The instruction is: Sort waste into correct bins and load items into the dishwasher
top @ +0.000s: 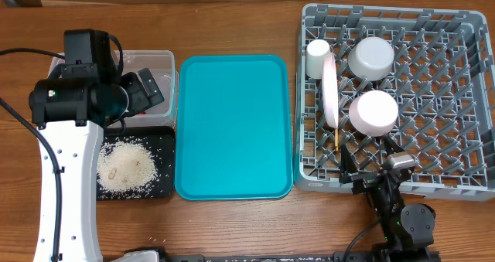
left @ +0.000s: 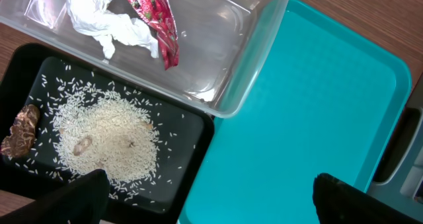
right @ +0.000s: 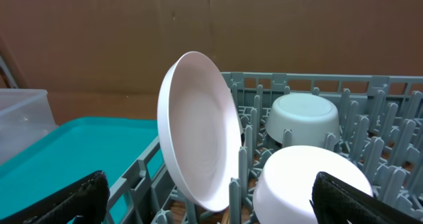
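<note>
Left gripper (left: pixel 221 201) hangs open and empty; the sorting looks finished.
Crumpled white tissue (left: pixel 106 22) and red foil wrapper (left: pixel 158 19) lie in the clear plastic tub (left: pixel 251 45), loose rice (left: pixel 109 141) on the shallow black tray (left: pixel 192 145). The pale-pink plate (right: pixel 198 138), white bowls (right: pixel 301 115), small cup (top: pixel 317 59) and wooden chopsticks (top: pixel 337 138) sit in the grey pegged rack (top: pixel 464 100), beside the right gripper (right: pixel 211 201), likewise open. The next move probably calls only for lifting both arms clear.

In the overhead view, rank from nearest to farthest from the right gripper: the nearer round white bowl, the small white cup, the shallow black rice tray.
Measured from the right gripper:
1. Round white bowl, front of the grey rack.
2. Small white cup, rack's back-left corner.
3. Shallow black tray, table's left side.
</note>
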You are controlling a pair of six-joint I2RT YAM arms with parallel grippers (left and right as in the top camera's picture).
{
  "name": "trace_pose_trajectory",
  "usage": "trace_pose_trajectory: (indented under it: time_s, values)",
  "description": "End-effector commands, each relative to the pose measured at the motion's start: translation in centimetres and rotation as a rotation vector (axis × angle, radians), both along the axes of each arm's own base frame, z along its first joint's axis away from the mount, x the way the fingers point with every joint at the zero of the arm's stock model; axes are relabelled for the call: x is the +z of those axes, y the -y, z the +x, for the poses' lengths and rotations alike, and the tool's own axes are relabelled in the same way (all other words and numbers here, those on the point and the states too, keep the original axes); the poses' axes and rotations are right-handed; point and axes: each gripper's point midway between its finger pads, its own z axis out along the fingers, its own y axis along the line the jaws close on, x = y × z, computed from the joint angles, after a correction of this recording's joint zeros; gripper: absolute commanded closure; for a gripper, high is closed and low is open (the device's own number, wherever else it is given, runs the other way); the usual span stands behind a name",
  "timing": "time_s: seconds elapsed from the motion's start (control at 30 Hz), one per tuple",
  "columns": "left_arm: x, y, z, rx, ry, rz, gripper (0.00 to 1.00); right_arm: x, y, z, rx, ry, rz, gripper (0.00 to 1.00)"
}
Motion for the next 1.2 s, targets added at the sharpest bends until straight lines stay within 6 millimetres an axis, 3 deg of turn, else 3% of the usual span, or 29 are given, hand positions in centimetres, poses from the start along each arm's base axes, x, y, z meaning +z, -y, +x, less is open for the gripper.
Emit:
trace_pose_trajectory:
  time_s: [0.0,1.0,1.17]
  values:
    - [0.3,-0.4,0.1,0.014,0.010,0.011,0.00,-0.1,-0.1,0.0,0.005,0.011,-0.019,0.00]
    - [0.3,-0.4,0.1,0.014,0.010,0.011,0.00,-0.1,-0.1,0.0,0.005,0.011,-0.019,0.00]
    - [1.4,-0.4,-0.4,0.015,0.046,0.014,0.00,-0.1,-0.1,0.0,0.005,0.011,-0.019,0.00]
